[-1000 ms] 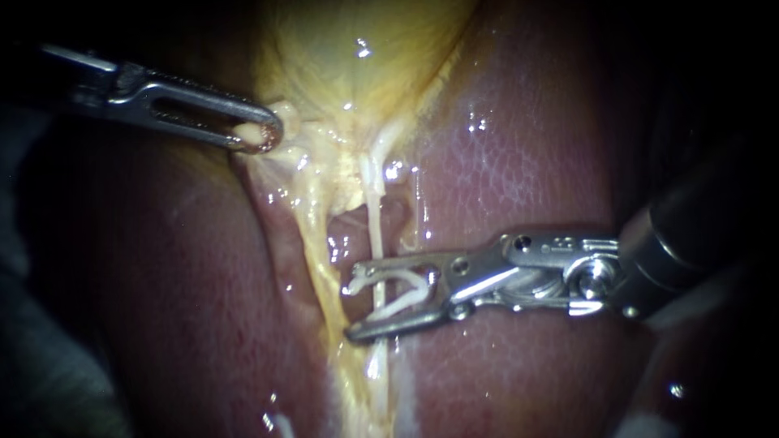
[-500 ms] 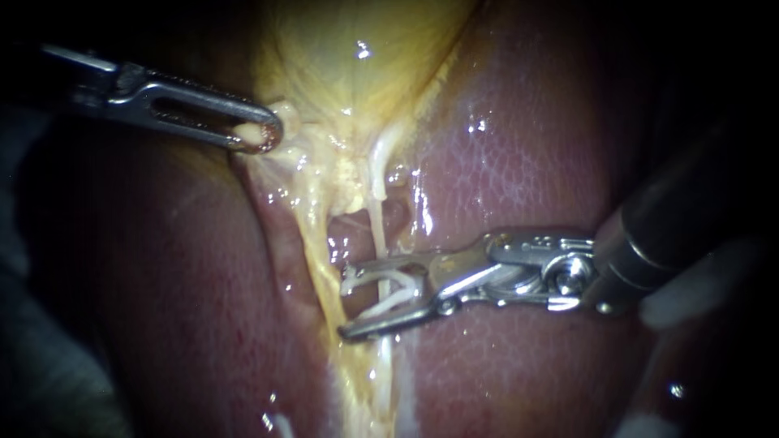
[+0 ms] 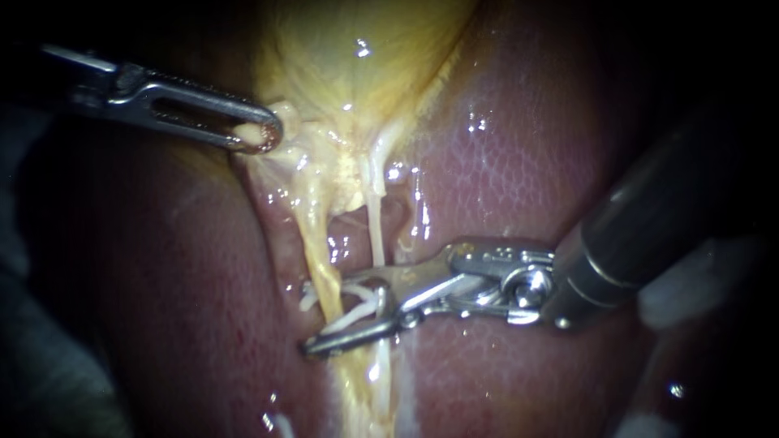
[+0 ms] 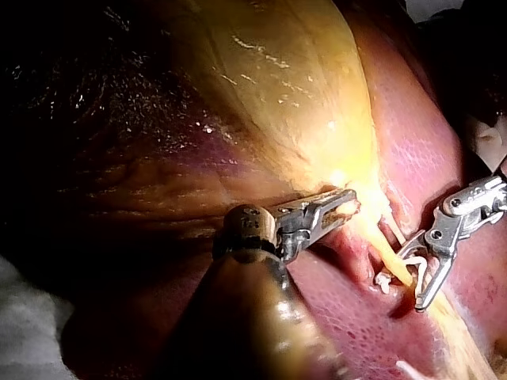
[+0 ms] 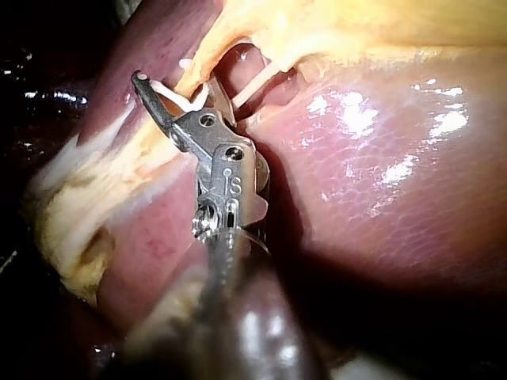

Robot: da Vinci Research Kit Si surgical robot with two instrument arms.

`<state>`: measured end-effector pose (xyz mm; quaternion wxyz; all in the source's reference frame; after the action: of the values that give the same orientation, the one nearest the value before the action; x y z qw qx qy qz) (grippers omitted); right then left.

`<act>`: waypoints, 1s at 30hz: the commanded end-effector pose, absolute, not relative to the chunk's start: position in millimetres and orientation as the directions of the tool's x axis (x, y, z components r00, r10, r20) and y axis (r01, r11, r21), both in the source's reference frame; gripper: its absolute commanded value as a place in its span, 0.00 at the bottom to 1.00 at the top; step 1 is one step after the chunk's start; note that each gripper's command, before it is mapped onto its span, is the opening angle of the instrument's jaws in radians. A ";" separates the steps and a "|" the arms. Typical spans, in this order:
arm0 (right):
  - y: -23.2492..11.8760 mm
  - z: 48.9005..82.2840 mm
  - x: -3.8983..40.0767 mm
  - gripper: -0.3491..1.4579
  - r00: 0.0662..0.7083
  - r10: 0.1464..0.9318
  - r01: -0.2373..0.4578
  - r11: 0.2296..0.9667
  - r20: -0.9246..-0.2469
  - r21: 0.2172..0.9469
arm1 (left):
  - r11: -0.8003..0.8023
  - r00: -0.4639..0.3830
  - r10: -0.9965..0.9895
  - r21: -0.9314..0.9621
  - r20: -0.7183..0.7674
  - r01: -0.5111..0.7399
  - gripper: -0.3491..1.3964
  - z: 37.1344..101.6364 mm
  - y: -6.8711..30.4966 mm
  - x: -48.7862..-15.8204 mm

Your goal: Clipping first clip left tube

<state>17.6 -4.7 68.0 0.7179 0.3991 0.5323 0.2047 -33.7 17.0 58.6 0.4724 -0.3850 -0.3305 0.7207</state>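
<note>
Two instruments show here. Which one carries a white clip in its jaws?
The right instrument, entering from the right: a white clip sits between its jaws. The left instrument only grips pale tissue.

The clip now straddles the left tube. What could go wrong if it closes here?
The thin right tube runs close to the clip and might be caught with the left tube.
The clip's ends lie near the liver and might pinch it.
If the left instrument loses its tissue, the left tube could slacken and slip out.
</note>
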 end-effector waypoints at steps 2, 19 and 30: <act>-4.8 67.9 18.2 0.47 0.332 0.728 0.135 0.593 -0.600 0.794 | -0.335 -0.257 0.935 -0.840 -0.243 -0.427 0.00 58.6 17.0 -33.8; -6.0 63.6 20.1 0.47 0.280 0.749 0.167 0.577 -0.600 0.799 | -0.335 -0.257 0.935 -0.840 -0.243 -0.426 0.00 58.6 16.9 -33.7; -5.8 59.7 20.6 0.45 0.274 0.759 0.191 0.558 -0.590 0.807 | -0.336 -0.257 0.935 -0.840 -0.243 -0.426 0.00 58.6 16.9 -33.7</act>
<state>20.5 -5.8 59.6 0.6778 0.4212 0.5654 0.2089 -33.7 16.9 58.5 0.4723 -0.3851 -0.3304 0.7207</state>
